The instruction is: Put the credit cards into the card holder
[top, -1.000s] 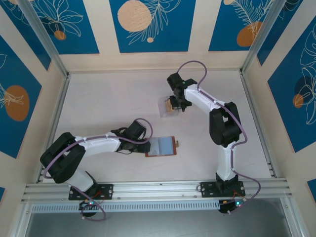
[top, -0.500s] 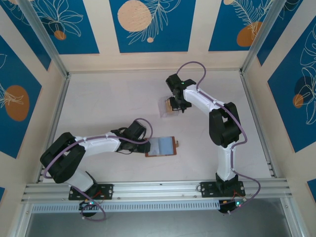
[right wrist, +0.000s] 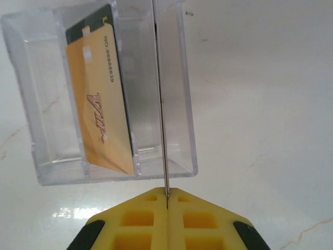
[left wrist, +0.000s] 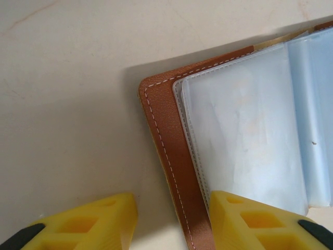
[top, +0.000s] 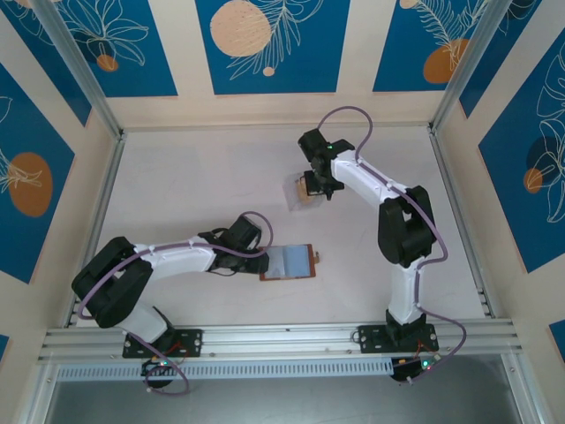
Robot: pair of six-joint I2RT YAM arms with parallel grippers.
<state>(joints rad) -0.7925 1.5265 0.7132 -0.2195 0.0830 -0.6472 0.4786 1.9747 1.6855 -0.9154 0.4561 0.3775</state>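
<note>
Right gripper (right wrist: pixel 167 200) has closed onto an edge-on card (right wrist: pixel 160 104), centre frame; left gripper (left wrist: pixel 171 208) gapes astride the open brown card holder (left wrist: pixel 166 130).

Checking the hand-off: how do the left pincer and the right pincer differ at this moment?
The left pincer stands open, jaws astride the card holder's brown edge; the right pincer is shut on a thin card seen edge-on. The left works at the open holder; the right at the clear box. Both have yellow fingers.
</note>
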